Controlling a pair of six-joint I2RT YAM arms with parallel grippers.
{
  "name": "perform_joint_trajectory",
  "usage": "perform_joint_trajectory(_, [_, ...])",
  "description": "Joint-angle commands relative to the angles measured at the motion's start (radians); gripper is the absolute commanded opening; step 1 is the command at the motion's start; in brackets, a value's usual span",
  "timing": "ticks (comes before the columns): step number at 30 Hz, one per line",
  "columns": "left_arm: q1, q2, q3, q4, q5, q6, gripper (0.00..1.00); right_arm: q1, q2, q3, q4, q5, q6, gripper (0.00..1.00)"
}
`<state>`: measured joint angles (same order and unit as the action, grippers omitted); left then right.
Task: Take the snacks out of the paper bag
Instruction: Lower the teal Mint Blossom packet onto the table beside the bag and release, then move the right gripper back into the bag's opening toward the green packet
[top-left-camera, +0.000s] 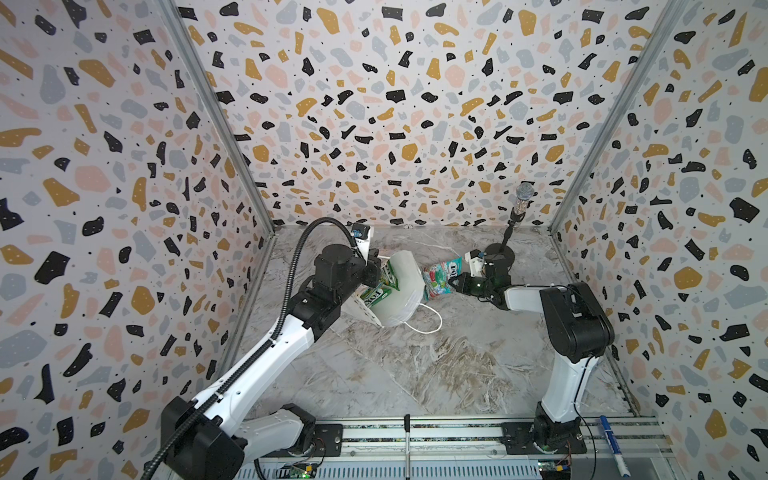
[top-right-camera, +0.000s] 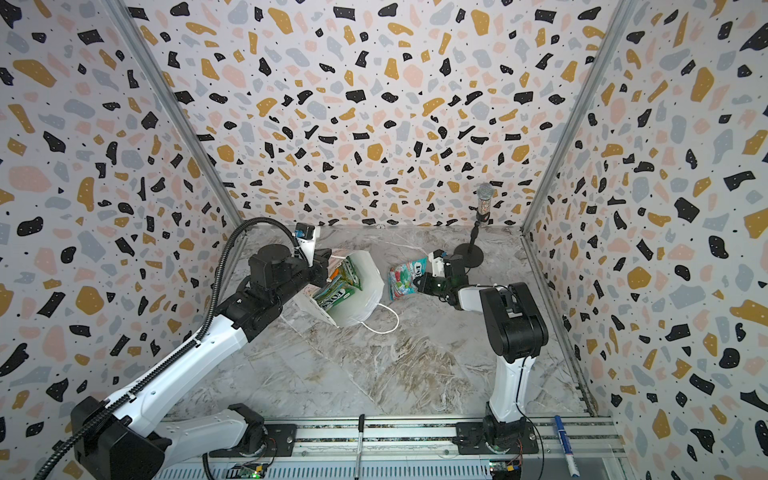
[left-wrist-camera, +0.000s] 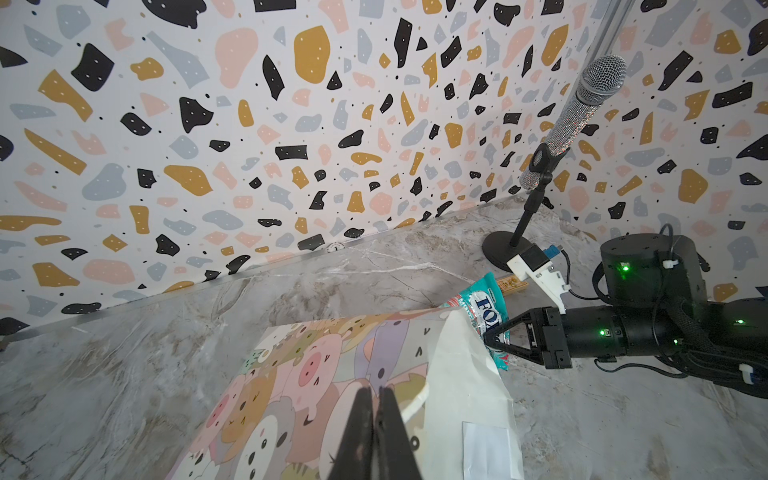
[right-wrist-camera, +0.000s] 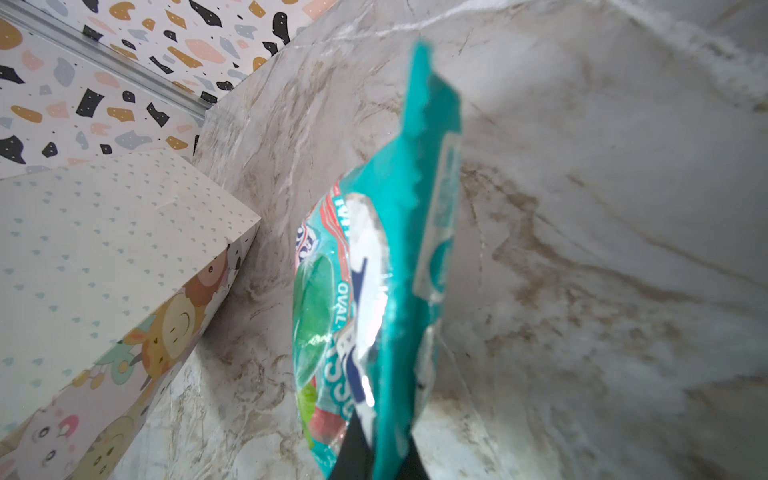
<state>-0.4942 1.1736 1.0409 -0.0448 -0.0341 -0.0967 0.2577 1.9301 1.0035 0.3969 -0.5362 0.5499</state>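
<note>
The tall white paper bag has tiny blue-grey marks; one side shows pink, yellow and purple cartoon animals. The flat shiny plastic packets inside the bag are green and yellow. The flat shiny teal packet beside the bag also has red and white. Under the bag, the marble table is grey-brown.

Just past my right gripper I see the paper bag, packets inside it — one packet between the jaws.
</note>
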Motion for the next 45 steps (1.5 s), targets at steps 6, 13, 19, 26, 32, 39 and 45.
perform_joint_trajectory(6, [-0.002,0.005,0.032,0.014,0.010,0.009,0.00,-0.005,-0.032,-0.005,-0.048,0.088,-0.055,0.41])
perform_joint_trajectory(13, [-0.002,0.006,0.034,0.013,0.010,0.009,0.00,-0.005,-0.094,-0.043,-0.087,0.170,-0.107,0.56])
perform_joint_trajectory(19, [-0.001,0.006,0.033,0.013,0.008,0.009,0.00,-0.004,-0.201,-0.105,-0.102,0.248,-0.155,0.64])
perform_joint_trajectory(26, [-0.003,0.007,0.034,0.011,0.007,0.009,0.00,0.007,-0.371,-0.182,-0.105,0.237,-0.227,0.66])
perform_joint_trajectory(32, [-0.003,0.009,0.034,0.011,0.007,0.009,0.00,0.029,-0.520,-0.232,-0.071,0.150,-0.247,0.66])
perform_joint_trajectory(39, [-0.003,0.008,0.033,0.011,0.005,0.009,0.00,0.105,-0.637,-0.244,-0.036,0.083,-0.265,0.66])
perform_joint_trajectory(45, [-0.003,0.008,0.035,0.011,0.007,0.009,0.00,0.235,-0.667,-0.212,-0.024,0.082,-0.323,0.66])
